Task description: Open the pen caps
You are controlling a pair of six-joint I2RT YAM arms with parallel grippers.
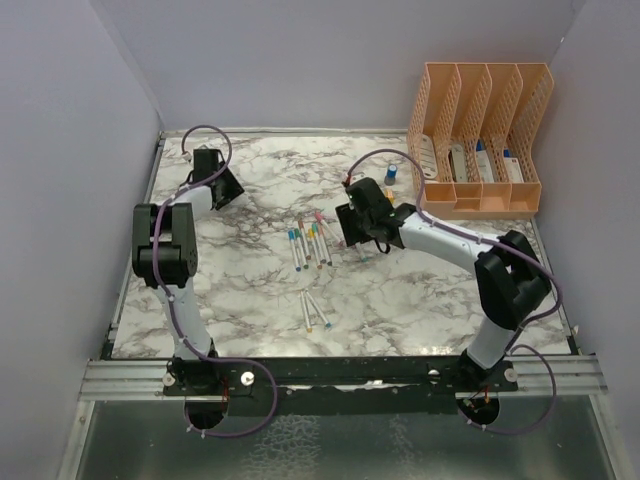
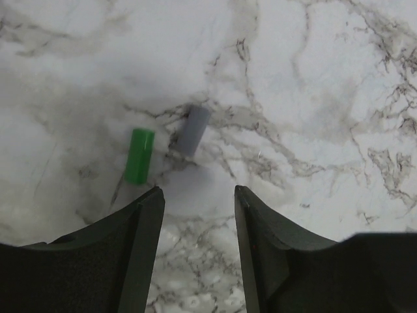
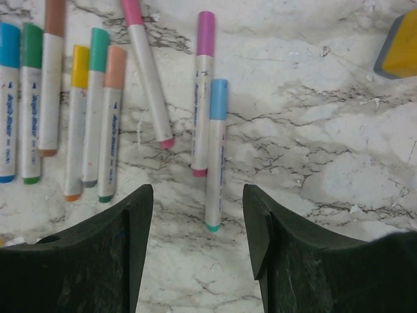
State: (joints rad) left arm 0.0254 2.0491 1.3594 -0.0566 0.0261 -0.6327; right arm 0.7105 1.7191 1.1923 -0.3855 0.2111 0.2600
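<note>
Two loose pen caps, a green cap [image 2: 139,155] and a grey-lilac cap [image 2: 191,130], lie side by side but not touching on the far-left part of the marble surface [image 1: 400,300]. They sit well away from the pens, apparently parked there so that removed caps stay out of the working area. The left hand [image 2: 198,190] hovers just short of them, released, with nothing between its fingers. The pens [image 3: 96,117] lie in a loose row at the middle of the surface, and those in the right wrist view have their coloured caps on. Two more pens [image 1: 315,310] rest apart, nearer the arm bases. The right hand [image 3: 197,189] hangs low over the row, spread and empty, with a light-blue-capped pen [image 3: 215,156] lined up almost between its fingers, probably the next one to be picked. At the far right stands a peach file holder [image 1: 480,190] whose upright slots hold a few white-and-blue items [image 1: 481,160]. Whether its low front tray holds anything cannot be made out. A small blue bottle [image 1: 391,174] stands just to its left.
</note>
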